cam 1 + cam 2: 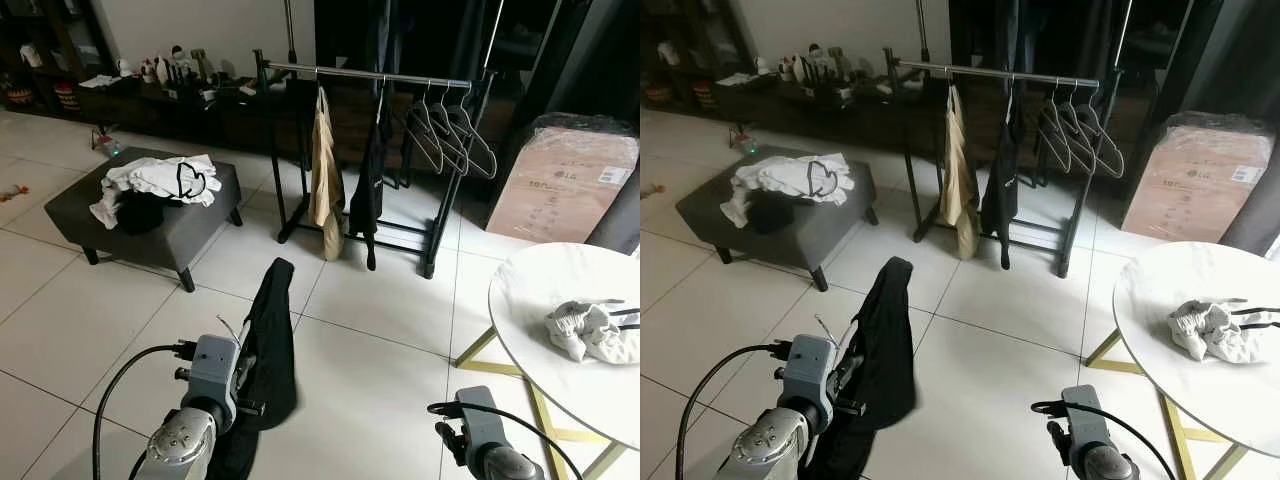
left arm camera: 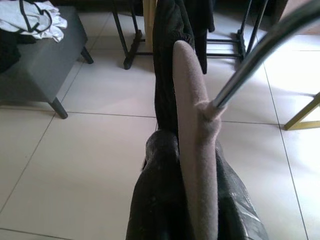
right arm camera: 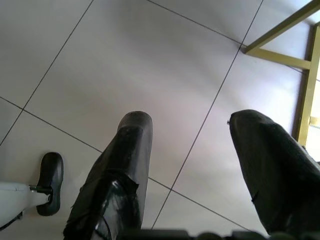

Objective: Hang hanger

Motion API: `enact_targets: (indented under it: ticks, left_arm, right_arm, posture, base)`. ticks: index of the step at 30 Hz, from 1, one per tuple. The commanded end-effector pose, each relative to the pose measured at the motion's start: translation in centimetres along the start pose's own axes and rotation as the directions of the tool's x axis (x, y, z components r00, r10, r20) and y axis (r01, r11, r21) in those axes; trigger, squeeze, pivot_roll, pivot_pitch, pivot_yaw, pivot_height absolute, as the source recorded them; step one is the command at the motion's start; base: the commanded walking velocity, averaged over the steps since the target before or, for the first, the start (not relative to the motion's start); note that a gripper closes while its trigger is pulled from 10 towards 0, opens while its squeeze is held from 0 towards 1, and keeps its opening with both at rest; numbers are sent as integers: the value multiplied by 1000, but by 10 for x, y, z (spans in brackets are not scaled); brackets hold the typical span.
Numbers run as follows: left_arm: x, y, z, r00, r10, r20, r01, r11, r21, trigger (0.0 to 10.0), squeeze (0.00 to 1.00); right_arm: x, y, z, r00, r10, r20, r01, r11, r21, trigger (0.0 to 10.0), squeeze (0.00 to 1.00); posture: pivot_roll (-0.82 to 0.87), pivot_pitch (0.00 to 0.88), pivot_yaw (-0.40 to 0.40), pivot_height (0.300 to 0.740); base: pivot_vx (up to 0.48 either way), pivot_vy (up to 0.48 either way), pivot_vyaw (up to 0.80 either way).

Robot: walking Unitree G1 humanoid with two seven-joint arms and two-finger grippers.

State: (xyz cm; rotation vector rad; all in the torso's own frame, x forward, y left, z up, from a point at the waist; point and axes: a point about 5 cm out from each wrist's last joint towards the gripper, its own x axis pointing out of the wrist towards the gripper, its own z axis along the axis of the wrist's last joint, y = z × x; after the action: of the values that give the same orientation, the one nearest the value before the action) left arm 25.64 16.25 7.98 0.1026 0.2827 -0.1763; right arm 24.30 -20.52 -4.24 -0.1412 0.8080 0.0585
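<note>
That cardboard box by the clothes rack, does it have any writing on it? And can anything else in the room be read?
"LG": on the cardboard box, printed on its front face, readable in both eye views.
White label near the box's upper right corner: too small to read.
Faint dark print low on the box's front: too blurred to read.
Nothing else in the room carries legible text.

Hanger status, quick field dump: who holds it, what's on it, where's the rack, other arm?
hanger: grey padded hanger, between the left gripper fingers
load: black garment draped on it
rack: clothes rack ahead across the tile floor, three bare hangers at its right end
right gripper: open, over the floor beside the round table
</note>
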Motion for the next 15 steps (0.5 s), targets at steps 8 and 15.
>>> enact_targets:
  ticks: [8, 15]
  left_arm:
    - [-1, 0, 5, 1000, -4, 16, 4, 1000, 5, 10000, 0]
    - [-1, 0, 5, 1000, -4, 16, 4, 1000, 5, 10000, 0]
  right_arm:
    - [0, -1, 2, 1000, -5, 9, 5, 1000, 9, 10000, 0]
    - [0, -1, 2, 1000, -5, 9, 5, 1000, 9, 10000, 0]
  posture:
    - [-34, 30, 5, 740]
    - [-34, 30, 5, 740]
  base:
    - [0, 0, 0]
    - [0, 0, 0]
